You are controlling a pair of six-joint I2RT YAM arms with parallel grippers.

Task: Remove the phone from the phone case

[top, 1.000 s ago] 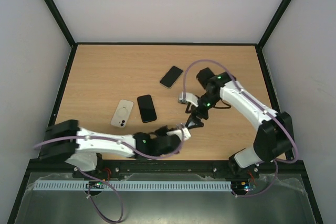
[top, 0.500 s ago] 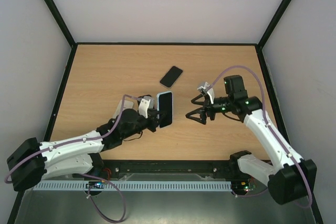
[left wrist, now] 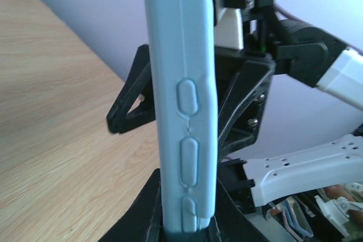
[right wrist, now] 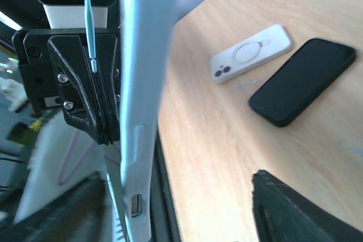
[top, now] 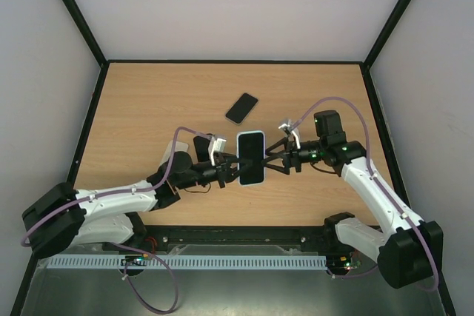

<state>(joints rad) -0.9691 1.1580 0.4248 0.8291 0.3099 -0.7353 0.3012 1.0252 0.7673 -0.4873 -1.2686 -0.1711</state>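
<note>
Two things differ from half a second ago: your left gripper (top: 232, 170) has carried the cased phone (top: 250, 157) rightward over the table (top: 148, 109), and your right gripper (top: 270, 160), then hanging apart from it, now sits at its right edge. The left one is clamped on the phone's left edge, holding it off the wood. The right one's jaws stand apart, one finger on each side of the pale blue case, not pinching it. On the table lie a black phone (top: 241, 108), a white case (right wrist: 252, 52) and a second black phone (right wrist: 300, 80).
</note>
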